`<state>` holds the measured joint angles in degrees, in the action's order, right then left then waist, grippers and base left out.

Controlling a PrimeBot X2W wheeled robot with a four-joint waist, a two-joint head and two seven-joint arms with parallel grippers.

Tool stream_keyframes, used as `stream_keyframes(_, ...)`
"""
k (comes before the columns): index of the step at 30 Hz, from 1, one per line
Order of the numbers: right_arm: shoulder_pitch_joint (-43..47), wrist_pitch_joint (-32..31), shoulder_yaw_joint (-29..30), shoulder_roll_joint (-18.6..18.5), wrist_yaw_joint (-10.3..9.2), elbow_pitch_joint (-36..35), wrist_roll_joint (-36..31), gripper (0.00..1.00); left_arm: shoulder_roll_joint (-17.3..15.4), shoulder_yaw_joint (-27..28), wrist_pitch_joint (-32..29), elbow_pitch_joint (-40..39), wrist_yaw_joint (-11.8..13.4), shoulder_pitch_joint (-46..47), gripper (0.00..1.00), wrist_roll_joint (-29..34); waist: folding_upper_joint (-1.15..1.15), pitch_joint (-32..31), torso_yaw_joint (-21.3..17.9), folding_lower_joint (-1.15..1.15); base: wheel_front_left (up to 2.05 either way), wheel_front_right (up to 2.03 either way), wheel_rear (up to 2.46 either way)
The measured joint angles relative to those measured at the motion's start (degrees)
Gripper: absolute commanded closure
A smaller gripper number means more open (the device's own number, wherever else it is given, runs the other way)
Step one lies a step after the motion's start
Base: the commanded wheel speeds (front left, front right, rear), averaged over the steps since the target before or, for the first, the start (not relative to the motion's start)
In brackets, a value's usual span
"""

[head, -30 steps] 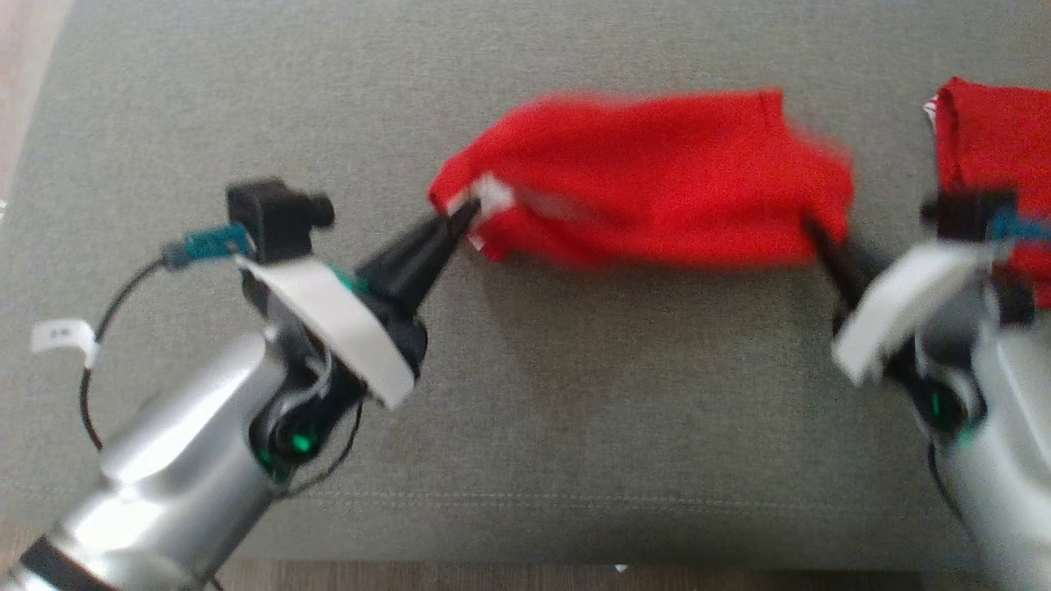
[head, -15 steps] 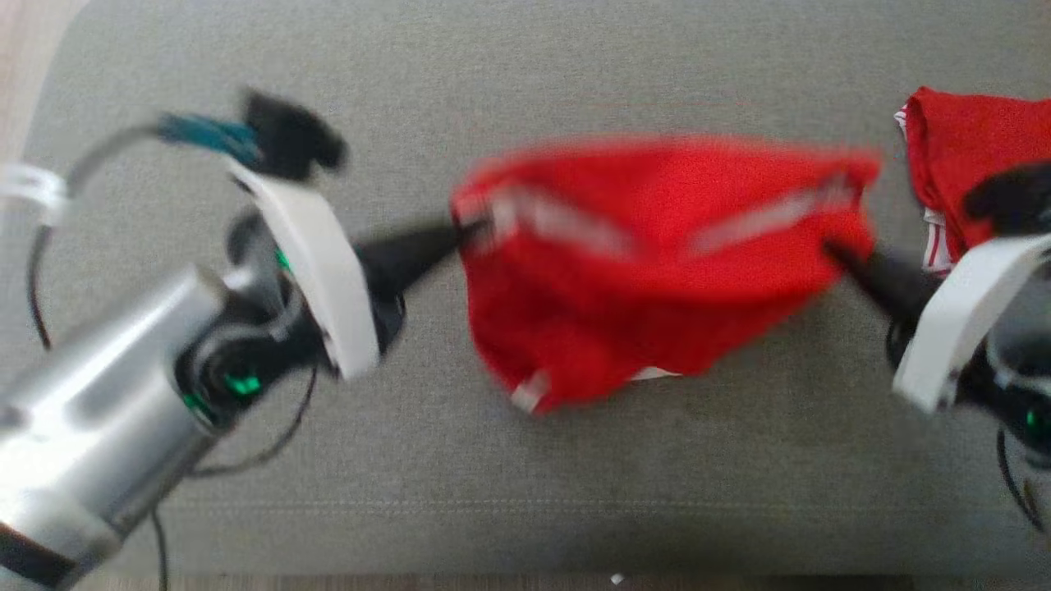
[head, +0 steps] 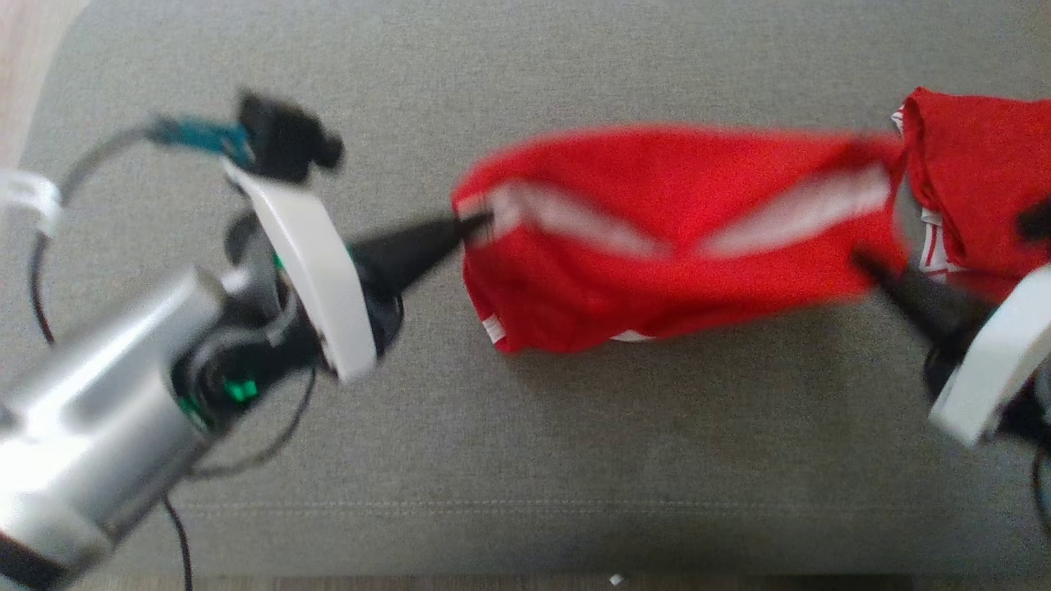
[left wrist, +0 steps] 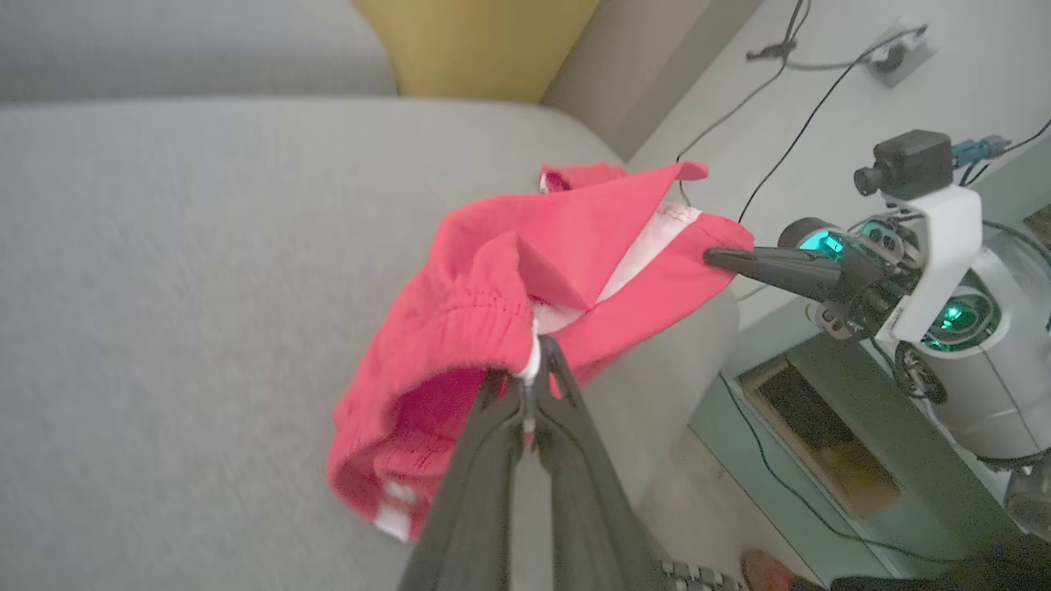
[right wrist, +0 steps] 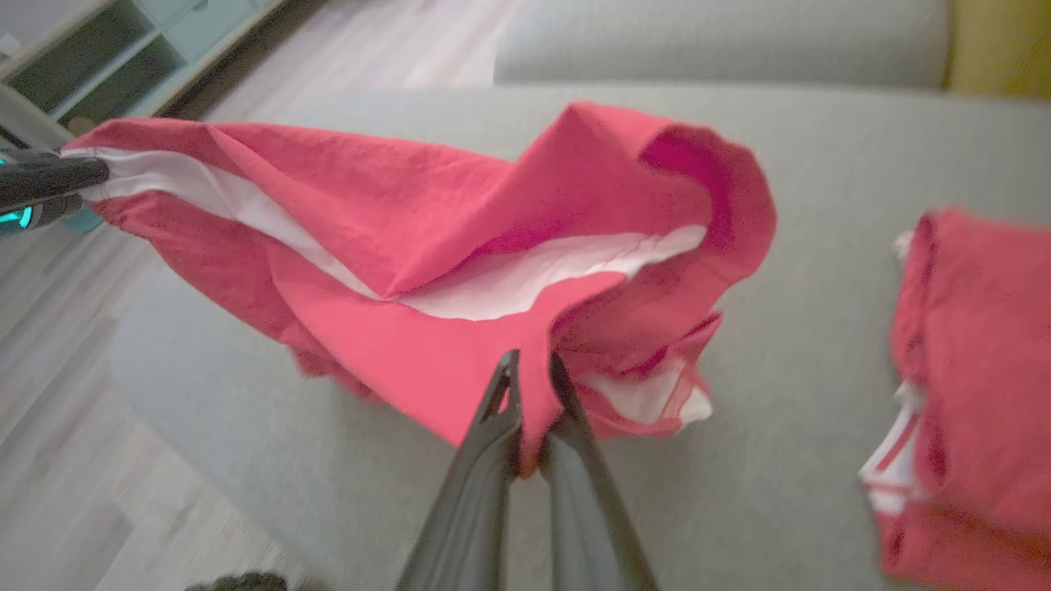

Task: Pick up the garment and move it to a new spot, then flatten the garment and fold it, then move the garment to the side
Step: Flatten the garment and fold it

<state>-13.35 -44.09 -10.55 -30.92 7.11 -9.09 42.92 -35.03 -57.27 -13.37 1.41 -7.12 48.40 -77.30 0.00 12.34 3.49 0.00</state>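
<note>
I have the left pincer (head: 476, 223) pressed together on one end of the red garment (head: 657, 279), pinching it right where a white stripe (head: 566, 220) starts. The right pincer (head: 864, 264) is closed on the opposite end. The cloth is strung out between the two above the grey sofa seat (head: 525, 460), with its top edge pulled fairly taut and the lower part sagging in a loose belly. A soft shadow lies on the seat below it. I cannot tell whether the lowest fold brushes the seat. The head view is blurred around the garment and both arms. In my left wrist view the two dark fingers (left wrist: 493, 460) meet on a gathered, elastic-looking edge, and the rest of the fabric runs away toward the other pincer's tip. In the right wrist view the fingers (right wrist: 484, 460) nip a red fold just under the white band, and the cloth billows upward and to that view's left. A second red garment (head: 977, 172) with white trim lies on the seat on my right, near the right pincer and just beside the held piece's end.
</note>
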Motion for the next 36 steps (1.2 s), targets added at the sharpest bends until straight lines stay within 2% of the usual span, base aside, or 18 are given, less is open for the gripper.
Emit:
stream_keyframes(4,7.86,-1.31,-1.92,0.44,0.0,2.21,-0.1,1.0,-0.52,-3.59,-1.07,-0.12,0.0,-4.82,1.0,-0.93,0.0,0.24,0.21,0.0,0.0,0.0,0.0)
stream_keyframes(7,11.27,1.3,-3.42,1.22,0.0,3.59,-2.5,1.0,-1.0,-5.04,1.69,-0.18,0.0,-7.33,1.0,0.67,0.0,0.58,0.33,0.0,0.0,0.0,0.0)
stream_keyframes(8,11.8,2.89,-3.81,1.56,0.0,4.15,-3.66,0.82,-1.01,-5.06,3.0,-0.16,0.0,-8.01,1.0,1.07,0.0,0.73,0.38,0.0,0.0,0.0,0.0)
stream_keyframes(9,12.34,4.3,-3.99,2.01,0.0,4.82,-4.37,0.24,-1.01,-5.13,4.3,-0.19,0.0,-8.69,1.0,1.19,0.0,0.88,0.45,0.0,0.0,0.0,0.0)
stream_keyframes(10,12.96,5.6,-4.15,2.34,0.0,5.61,-5.06,0.0,-1.01,-5.17,5.75,-0.14,0.0,-9.43,1.0,1.44,0.0,0.99,0.57,0.0,0.0,0.0,0.0)
stream_keyframes(15,18.88,11.51,-2.89,3.89,0.0,6.81,-6.95,0.0,-0.96,-5.54,12.7,0.09,0.0,-13.4,1.0,2.71,0.0,1.67,1.43,0.0,0.0,0.0,0.0)
stream_keyframes(22,21.25,19.87,-0.7,4.55,0.0,2.72,-15.36,0.0,-0.56,-3.82,23.56,1.94,0.0,-15.61,1.0,4.63,0.0,3.05,1.6,0.0,0.0,0.0,0.0)
stream_keyframes(24,21.38,21.85,-1.24,6.54,0.0,2.79,-16.34,0.0,-0.15,-3.41,24.83,2.72,0.0,-15.99,1.0,4.9,0.0,3.36,1.61,0.0,0.0,0.0,0.0)
stream_keyframes(26,21.13,23.81,-3.65,6.94,0.02,3.66,-18.63,0.0,0.23,-3.5,25.37,3.22,0.0,-16.51,1.0,5.04,0.0,3.51,1.58,0.0,0.0,0.0,0.0)
stream_keyframes(33,15.48,28.05,-7.84,8.86,0.02,12.4,-23.45,0.0,1.21,-4.6,26.15,4.24,0.0,-16.5,1.0,5.03,0.0,3.83,2.05,0.0,0.0,0.0,0.0)
stream_keyframes(34,13.34,29.74,-8.2,9.04,0.02,14.04,-24.77,0.05,1.62,-5.15,26.15,4.42,0.0,-16.38,1.0,5.04,0.0,3.86,2.51,0.0,0.0,0.0,0.0)
stream_keyframes(35,12.54,30.72,-8.15,9.39,0.02,14.36,-24.77,1.0,1.69,-5.35,26.16,4.49,0.0,-16.38,1.0,5.04,0.0,3.84,2.69,0.0,0.0,0.0,0.0)
stream_keyframes(36,11.88,31.23,-8.18,9.6,0.02,14.45,-24.77,1.0,1.7,-5.53,26.18,4.58,0.0,-16.37,1.0,5.04,0.0,3.78,2.82,0.0,0.0,0.0,0.0)
